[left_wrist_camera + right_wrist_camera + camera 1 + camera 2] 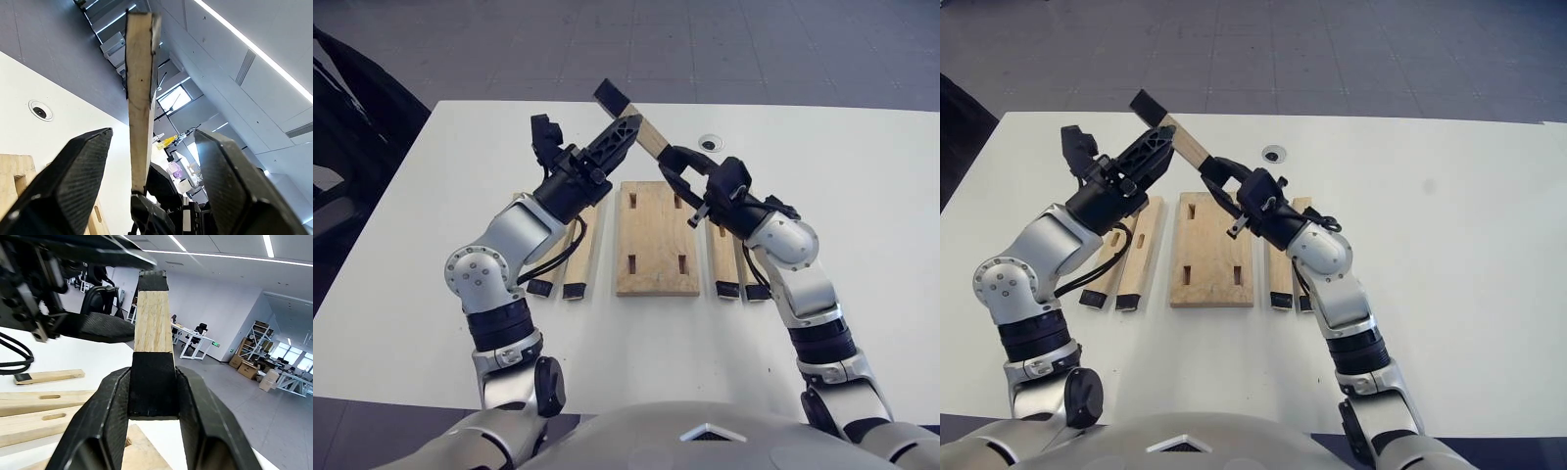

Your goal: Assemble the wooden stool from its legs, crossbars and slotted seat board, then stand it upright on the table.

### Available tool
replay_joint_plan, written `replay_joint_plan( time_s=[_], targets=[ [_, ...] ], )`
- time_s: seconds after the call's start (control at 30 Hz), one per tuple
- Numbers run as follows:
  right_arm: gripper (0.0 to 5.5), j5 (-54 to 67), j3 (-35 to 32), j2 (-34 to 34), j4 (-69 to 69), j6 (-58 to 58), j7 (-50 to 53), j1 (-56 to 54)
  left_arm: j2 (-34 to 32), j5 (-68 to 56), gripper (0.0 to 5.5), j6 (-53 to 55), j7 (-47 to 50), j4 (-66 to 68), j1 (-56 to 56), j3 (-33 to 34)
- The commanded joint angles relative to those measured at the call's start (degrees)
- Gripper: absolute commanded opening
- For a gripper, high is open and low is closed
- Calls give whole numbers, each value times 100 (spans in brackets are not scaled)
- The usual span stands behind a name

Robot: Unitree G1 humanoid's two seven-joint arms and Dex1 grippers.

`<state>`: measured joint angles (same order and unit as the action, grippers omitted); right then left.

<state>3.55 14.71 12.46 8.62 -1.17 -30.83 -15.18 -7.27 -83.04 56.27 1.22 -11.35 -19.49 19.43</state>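
Seen from its wrist, left hand (151, 142) flanks the crossbar (142, 98) untouching.

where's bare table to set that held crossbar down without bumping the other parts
Widest free patch: the table on the robot's right, beyond the right leg pair. Also the strip between the seat board and the table's near edge. Crowded: the middle, with the left leg pair beside the board and the right gripper holding the crossbar raised near its far end.

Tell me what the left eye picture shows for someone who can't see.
The right gripper holds a wooden bar slanted above the table, and the open left gripper brackets its upper part. Beneath lies the seat board, with two wooden pieces on each side.
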Motion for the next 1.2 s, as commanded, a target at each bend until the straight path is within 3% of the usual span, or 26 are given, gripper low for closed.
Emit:
replay_joint_plan(
  time_s=[0.03, 0.6, 0.87, 1.1, 1.13, 1.2],
  targets=[
    [129, -69, 87, 54, 175, -41, -60, 34, -77, -52, 307, -112, 51, 135, -109, -112],
    [129, -18, 160, 72, 360, 158, 27, 313, -280, -178, 61, -590, 1, 175, 55, -96],
    [129, -1115, 342, 342, 274, -519, 434, 370, -242, -192, 54, -723, 2, 179, 100, -73],
    [129, -1319, 421, 350, 147, -367, 555, 472, -285, -98, 54, -953, 56, 362, -5, 51],
    [171, -1320, 432, 360, 124, -308, 547, 487, -299, -58, 54, -1016, 56, 417, -47, 103],
    [204, -1251, 413, 342, 94, -184, 513, 512, -355, 21, 44, -1134, 51, 533, -153, 190]
  ],
)
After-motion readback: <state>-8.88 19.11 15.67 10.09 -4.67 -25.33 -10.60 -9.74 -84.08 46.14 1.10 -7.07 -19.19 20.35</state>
